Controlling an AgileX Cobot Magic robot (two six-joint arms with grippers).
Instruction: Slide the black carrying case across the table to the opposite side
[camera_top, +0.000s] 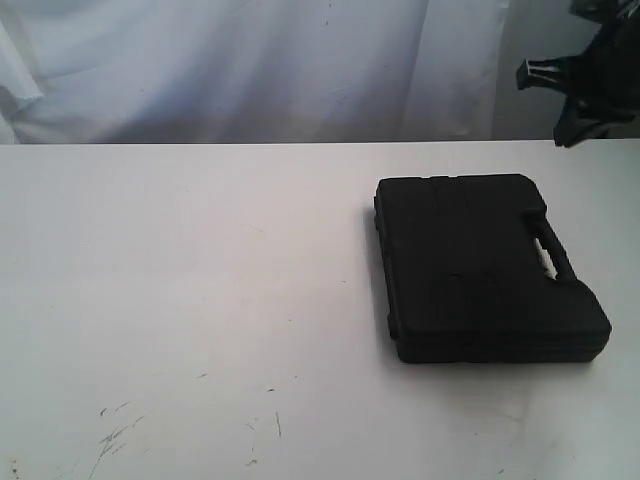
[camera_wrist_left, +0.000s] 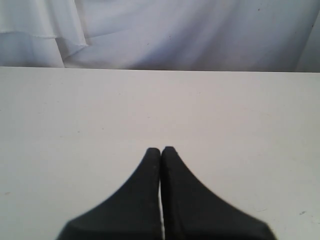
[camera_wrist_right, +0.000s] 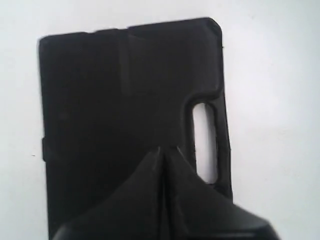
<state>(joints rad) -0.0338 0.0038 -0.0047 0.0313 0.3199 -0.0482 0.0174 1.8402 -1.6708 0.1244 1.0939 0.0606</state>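
The matte black case lies flat on the right part of the white table, with its handle and oval slot facing the right edge. In the right wrist view my right gripper is shut and empty. It hangs above the lid of the case, next to the handle slot, and it does not touch the lid. Only a dark part of the right arm shows at the exterior view's upper right. My left gripper is shut over the bare table, and the case is out of that view.
A white curtain hangs behind the table's far edge. Dark scuff marks mark the front left of the tabletop. To the left of the case stretches a wide span of white table.
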